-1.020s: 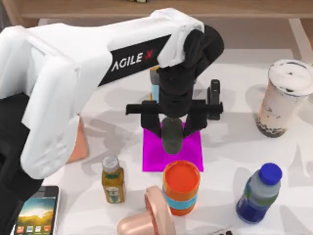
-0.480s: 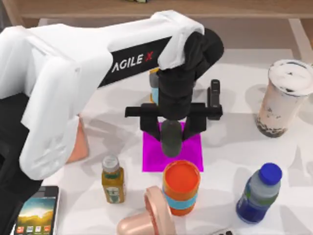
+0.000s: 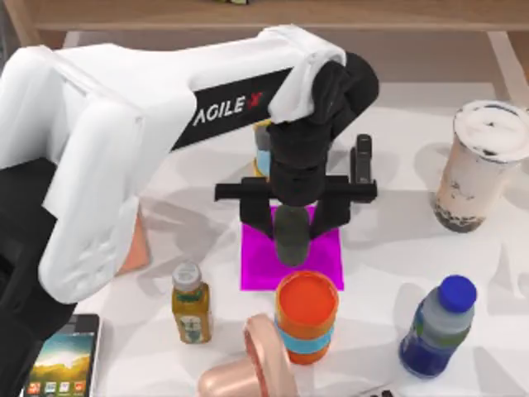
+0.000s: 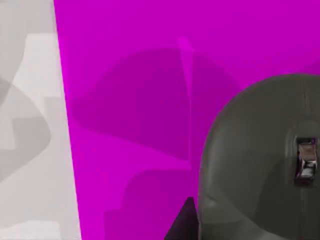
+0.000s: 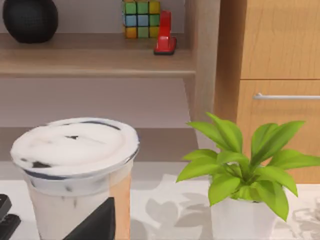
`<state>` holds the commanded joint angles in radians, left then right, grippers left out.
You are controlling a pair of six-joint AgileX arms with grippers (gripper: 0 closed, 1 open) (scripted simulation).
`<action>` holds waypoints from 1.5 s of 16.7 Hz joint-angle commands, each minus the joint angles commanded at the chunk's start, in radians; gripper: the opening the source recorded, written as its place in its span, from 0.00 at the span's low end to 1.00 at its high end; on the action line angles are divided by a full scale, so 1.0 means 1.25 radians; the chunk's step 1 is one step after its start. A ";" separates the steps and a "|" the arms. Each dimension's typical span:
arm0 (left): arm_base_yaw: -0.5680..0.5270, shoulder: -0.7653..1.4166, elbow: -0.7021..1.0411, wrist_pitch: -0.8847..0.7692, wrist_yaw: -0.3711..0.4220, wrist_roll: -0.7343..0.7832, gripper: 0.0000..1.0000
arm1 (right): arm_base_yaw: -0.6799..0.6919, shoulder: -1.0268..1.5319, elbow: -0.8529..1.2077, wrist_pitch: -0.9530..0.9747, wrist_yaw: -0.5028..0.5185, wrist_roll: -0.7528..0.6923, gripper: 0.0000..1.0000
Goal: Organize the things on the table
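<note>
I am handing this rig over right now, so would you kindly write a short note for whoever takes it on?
Left gripper: shut on the mouse, held just over the magenta mat at the table centre.
Right gripper: its wrist camera looks at the milk-tea cup.
Smartphone: flat at the near left corner.
Milk-tea cup: upright at the far right in the top view.
Done: mouse picked up and brought over the mat.
Left: set the mouse down and release; then probably the smartphone and the cup, neither touched yet.
</note>
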<state>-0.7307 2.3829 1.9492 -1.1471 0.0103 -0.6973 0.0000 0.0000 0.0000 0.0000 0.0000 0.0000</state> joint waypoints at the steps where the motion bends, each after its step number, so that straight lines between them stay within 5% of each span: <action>1: 0.000 0.000 0.000 0.000 0.000 0.000 0.08 | 0.000 0.000 0.000 0.000 0.000 0.000 1.00; 13: 0.000 0.000 0.000 0.000 0.000 0.000 0.98 | 0.000 0.000 0.000 0.000 0.000 0.000 1.00; 25: 0.004 -0.027 -0.018 -0.004 -0.001 0.007 1.00 | 0.000 0.000 0.000 0.000 0.000 0.000 1.00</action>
<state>-0.7252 2.3492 1.9271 -1.1516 0.0085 -0.6884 0.0000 0.0000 0.0000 0.0000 0.0000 0.0000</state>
